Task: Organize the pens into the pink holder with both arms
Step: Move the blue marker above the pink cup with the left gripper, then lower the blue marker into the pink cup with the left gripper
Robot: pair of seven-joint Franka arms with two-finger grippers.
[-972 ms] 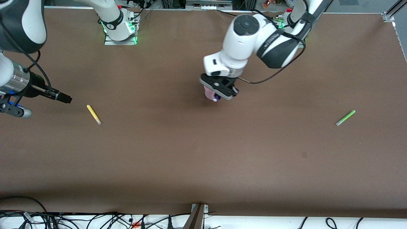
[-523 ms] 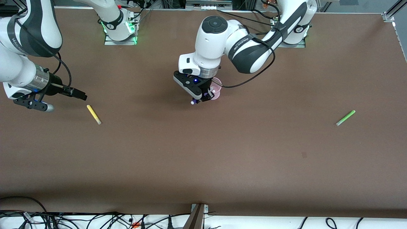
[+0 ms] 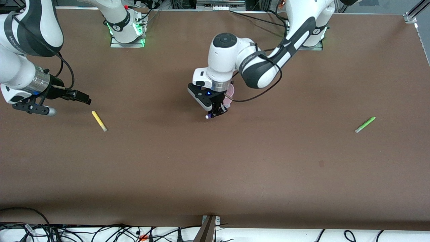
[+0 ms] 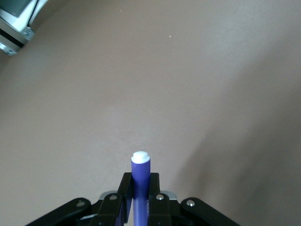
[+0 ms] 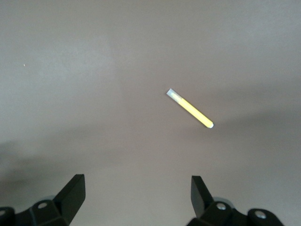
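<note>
My left gripper [image 3: 215, 110] is shut on a dark purple pen [image 4: 140, 170] with a white cap. It hangs over the bare table right beside the pink holder [image 3: 231, 92], which my left wrist mostly hides. The holder's inside cannot be seen. Toward the right arm's end of the table lies a yellow pen [image 3: 99, 121], also clear in the right wrist view [image 5: 190, 109]. My right gripper [image 3: 85, 98] hovers just short of it, open and empty [image 5: 137, 190]. A light green pen [image 3: 365, 124] lies toward the left arm's end.
The table is a plain brown surface [image 3: 215, 174]. Cables [image 3: 100, 233] run along its edge nearest the front camera, around a metal post [image 3: 208, 228]. The arm bases [image 3: 127, 32] stand at the edge farthest from that camera.
The left gripper, still shut on the purple pen, has moved off the holder, uncovering part of it. The right arm has swung in toward the yellow pen and its fingers have opened wider.
</note>
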